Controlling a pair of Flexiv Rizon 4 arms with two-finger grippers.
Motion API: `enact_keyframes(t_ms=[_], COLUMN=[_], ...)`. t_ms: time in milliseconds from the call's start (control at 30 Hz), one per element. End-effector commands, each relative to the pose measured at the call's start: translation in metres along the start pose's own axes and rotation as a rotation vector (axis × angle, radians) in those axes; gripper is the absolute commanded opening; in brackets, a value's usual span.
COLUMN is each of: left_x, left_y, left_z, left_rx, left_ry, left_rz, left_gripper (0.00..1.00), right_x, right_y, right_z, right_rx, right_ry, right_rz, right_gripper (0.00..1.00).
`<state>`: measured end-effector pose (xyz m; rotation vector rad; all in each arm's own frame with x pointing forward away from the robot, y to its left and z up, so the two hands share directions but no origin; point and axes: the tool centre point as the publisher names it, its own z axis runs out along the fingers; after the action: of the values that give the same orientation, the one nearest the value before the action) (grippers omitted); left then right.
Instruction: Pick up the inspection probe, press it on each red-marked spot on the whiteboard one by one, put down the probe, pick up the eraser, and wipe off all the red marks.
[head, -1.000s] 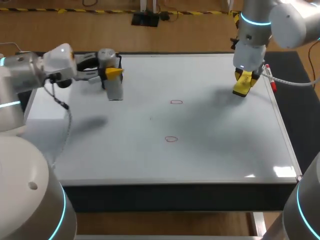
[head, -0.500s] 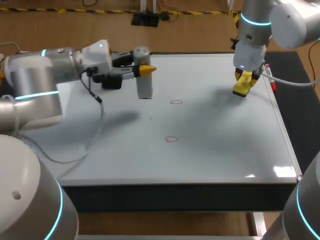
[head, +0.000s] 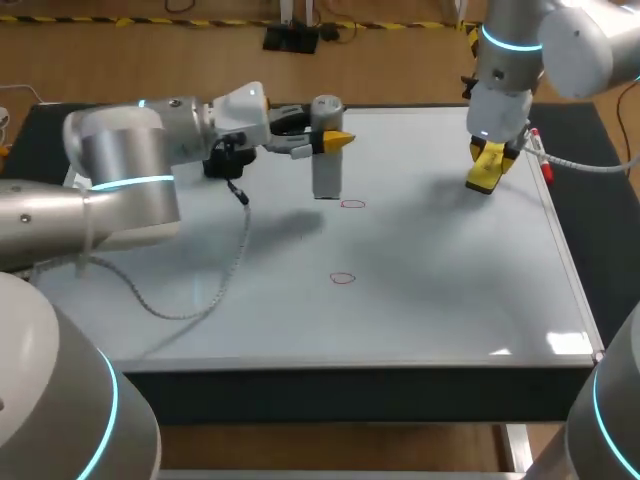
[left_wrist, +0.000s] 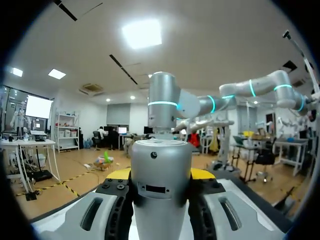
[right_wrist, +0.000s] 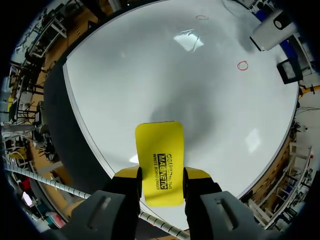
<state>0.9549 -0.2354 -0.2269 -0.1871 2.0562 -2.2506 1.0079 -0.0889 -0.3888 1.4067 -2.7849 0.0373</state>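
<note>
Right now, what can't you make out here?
Probe tip: left wrist view, hidden by its own body; head view can't settle contact with the whiteboard.
Red marks: unseen in left wrist view, blocked by probe and left gripper.
Eraser: head view, upper end covered by the right gripper.

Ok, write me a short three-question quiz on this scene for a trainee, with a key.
1. True or false: the right claw is shut on the yellow eraser.
2. The left claw holds: A) the grey probe; B) a cup; C) nothing.
3. On the whiteboard, which is closer to the probe: the far red mark or the near red mark?

Key: 1 true; 2 A; 3 the far red mark.
</note>
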Motion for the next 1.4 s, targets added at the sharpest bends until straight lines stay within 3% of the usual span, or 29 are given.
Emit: enact_keyframes(t_ms=[33,500,1400], left_x=[-0.007,-0.006,-0.010], left_y=[0.007,0.019,0.038], left_z=[0.019,0.035,0.036], left_rx=[0.009,0.011,0.019], left_ry=[0.000,0.003,0.030], left_rz=[-0.001,0.005,0.001], left_gripper=[0.00,0.00,0.00], right_x=[0.000,0.000,0.000], right_y=[-0.001,-0.001,-0.001], right_z=[-0.001,-0.001,-0.001], right_rx=[0.001,0.001,0.001], right_ry=[0.004,0.004,0.004], right_rz=[-0.002,-0.002,-0.002], right_gripper=[0.00,0.00,0.00])
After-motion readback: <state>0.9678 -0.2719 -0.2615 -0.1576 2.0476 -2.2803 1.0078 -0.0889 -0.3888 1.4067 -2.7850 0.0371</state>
